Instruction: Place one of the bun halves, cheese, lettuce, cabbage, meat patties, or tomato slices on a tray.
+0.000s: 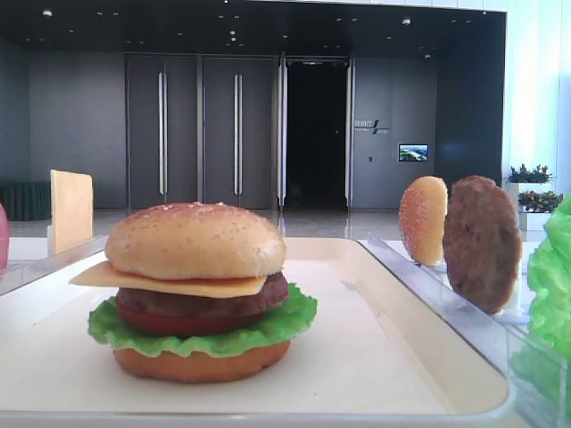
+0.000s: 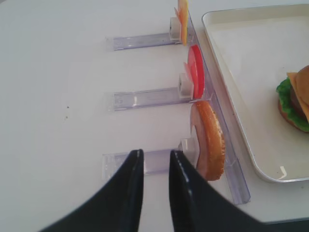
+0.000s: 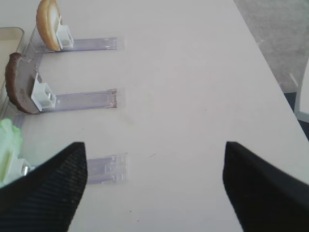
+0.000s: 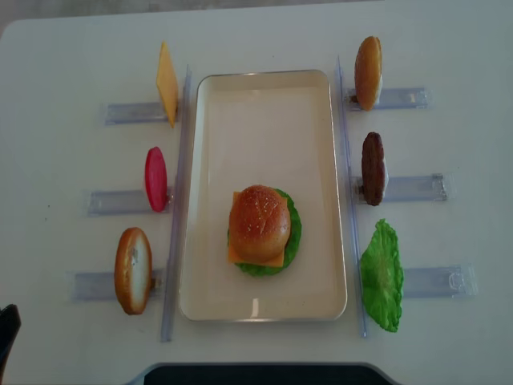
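Nearest our low front view, the assembled burger sits on the tray (image 4: 204, 200): the domed top bun (image 1: 194, 239) crowns a cheese slice (image 1: 169, 280), a meat patty (image 1: 205, 300), a tomato slice (image 1: 183, 323), lettuce (image 1: 201, 334) and the bottom bun (image 1: 201, 361). We see our left gripper (image 2: 153, 159) with its fingers nearly closed, holding nothing, just beside a spare bun half (image 2: 208, 140) standing in its clear holder (image 2: 145, 162) left of the tray, well apart from the burger. Our right gripper (image 3: 154, 166) is spread wide and empty over bare table (image 3: 193, 96), right of the tray, with a standing patty (image 3: 20, 83), another bun half (image 3: 47, 24) and a lettuce leaf (image 3: 9, 140) to its left.
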Controlling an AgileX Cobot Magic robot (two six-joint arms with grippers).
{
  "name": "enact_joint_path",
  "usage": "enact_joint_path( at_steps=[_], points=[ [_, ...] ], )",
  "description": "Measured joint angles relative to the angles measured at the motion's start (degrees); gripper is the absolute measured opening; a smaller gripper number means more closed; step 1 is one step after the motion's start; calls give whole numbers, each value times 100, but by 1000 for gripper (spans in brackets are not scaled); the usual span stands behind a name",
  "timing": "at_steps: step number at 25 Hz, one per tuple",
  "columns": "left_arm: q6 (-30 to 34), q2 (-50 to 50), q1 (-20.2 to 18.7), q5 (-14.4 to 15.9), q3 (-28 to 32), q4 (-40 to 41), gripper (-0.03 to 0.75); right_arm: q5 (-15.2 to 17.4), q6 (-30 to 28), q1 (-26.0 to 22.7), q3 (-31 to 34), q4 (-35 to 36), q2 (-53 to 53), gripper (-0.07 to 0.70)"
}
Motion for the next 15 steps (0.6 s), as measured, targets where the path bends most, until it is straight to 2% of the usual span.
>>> enact_joint_path(
  at_steps=[15],
  points=[
    [0,0,0,0,0,0,140,0,0,0,0,43,0,577]
  ],
)
